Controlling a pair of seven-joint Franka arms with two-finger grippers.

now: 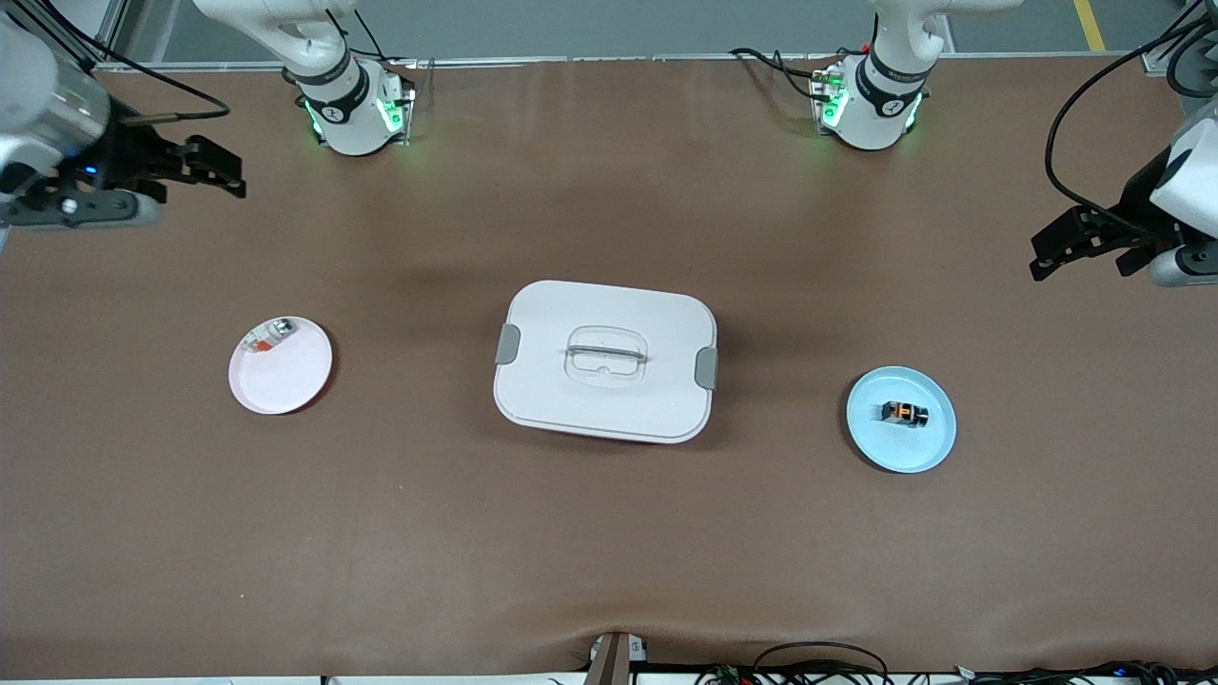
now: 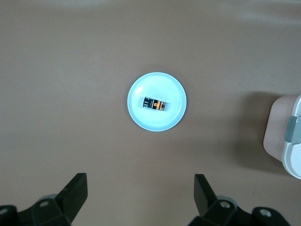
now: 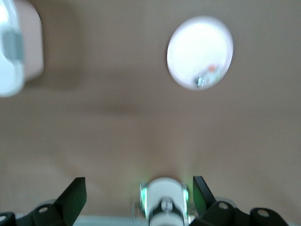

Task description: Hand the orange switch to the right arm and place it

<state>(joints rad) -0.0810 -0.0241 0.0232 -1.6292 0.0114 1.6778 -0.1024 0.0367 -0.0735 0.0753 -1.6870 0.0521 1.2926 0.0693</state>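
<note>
Nearest the front camera: orange switch (image 1: 904, 413) lying flat on blue plate (image 1: 901, 420), toward the left arm's end of the table, nothing gripped yet. Left gripper (image 1: 1094, 249) up in the air over bare table at that end, fingers spread wide, empty; in its wrist view switch (image 2: 155, 104) and plate (image 2: 156, 101) sit ahead of the fingertips, centred between them, well apart. Right gripper (image 1: 205, 171) over bare table at the right arm's end, also wide open and empty, moving. Handling guess: tiny, light, rigid plastic body, probably smooth-sided; likely to skid on the glazed plate or twist between the pads if pinched off-centre. Best bet: straight down, pinch across the short black sides at mid-length, leaving one end proud for the handover. Low profile means fingertips almost touching the plate. White lidded box (image 1: 605, 361) mid-table between both grippers, clear of the approach. White plate (image 1: 281, 365) nearer the right gripper, holding a silver-white piece with a red-orange bit (image 1: 269, 337), not the target. Hard to make out: switch underside and any pins, exact height, plate rim depth. Right wrist view blurred, small piece barely resolved. Both arms cut off at the front view's edges. Placement spot not marked anywhere visible.
</note>
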